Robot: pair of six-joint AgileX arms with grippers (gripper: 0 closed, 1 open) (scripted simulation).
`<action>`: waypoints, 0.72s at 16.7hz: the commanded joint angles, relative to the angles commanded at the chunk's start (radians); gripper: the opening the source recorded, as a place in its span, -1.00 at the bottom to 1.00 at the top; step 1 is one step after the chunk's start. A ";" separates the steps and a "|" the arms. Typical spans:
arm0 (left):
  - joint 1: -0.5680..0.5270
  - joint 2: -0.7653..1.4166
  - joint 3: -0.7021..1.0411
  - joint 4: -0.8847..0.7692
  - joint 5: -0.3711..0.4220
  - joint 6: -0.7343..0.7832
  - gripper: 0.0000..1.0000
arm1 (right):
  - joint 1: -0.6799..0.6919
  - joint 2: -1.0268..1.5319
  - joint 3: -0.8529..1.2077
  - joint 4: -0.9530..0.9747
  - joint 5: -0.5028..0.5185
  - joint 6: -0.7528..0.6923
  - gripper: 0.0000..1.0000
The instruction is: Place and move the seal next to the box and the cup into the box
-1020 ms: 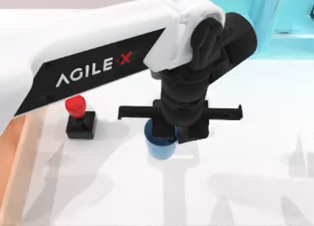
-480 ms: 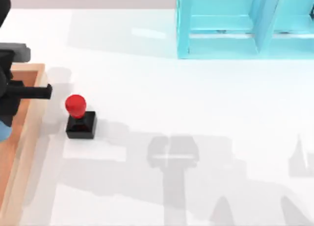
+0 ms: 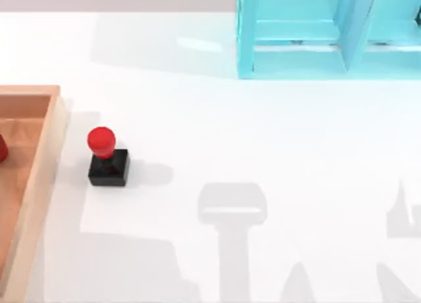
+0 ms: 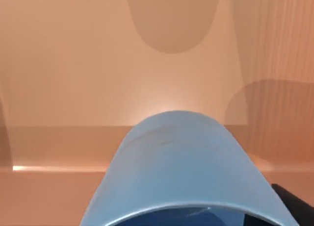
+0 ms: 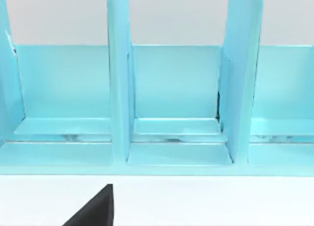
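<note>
Box (image 3: 51, 155), light-brown wood, raised walls: at the tabletop's left edge, running off the left and near edges of the top view. One small red item at the extreme left inside it, cut off; identity cannot be told.

Cup (image 4: 171, 172), plain blue, tapered: seen close in the left wrist view, over or on the box's wooden floor (image 4: 73, 64), its shadow cast on the wood beyond it. Whether it rests on the floor or hangs above it cannot be told. A dark edge at the picture's corner is probably part of the left gripper; whether it has hold of the cup cannot be told.

Seal (image 3: 107, 158), round red knob on black square base: upright on the white tabletop (image 3: 263, 132), just beside the box's right wall, apart from it. Open surface all round it.

Shelf unit (image 3: 322, 33), turquoise, compartmented: at the far edge, right of centre, well apart from the seal. The right wrist view faces its compartments (image 5: 174, 98).

Right arm: parked facing the shelf; a black part in its wrist view, grip state cannot be told.
</note>
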 joint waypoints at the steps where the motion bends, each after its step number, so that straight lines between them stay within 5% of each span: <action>1: 0.002 -0.001 -0.002 0.000 0.000 0.002 -1.00 | 0.000 0.000 0.000 0.000 0.000 0.000 1.00; 6: -0.003 0.004 0.010 0.012 -0.007 0.001 -1.00 | 0.000 0.000 0.000 0.000 0.000 0.000 1.00; 12: 0.011 0.028 0.027 0.217 -0.071 -0.001 -1.00 | 0.000 0.000 0.000 0.000 0.000 0.000 1.00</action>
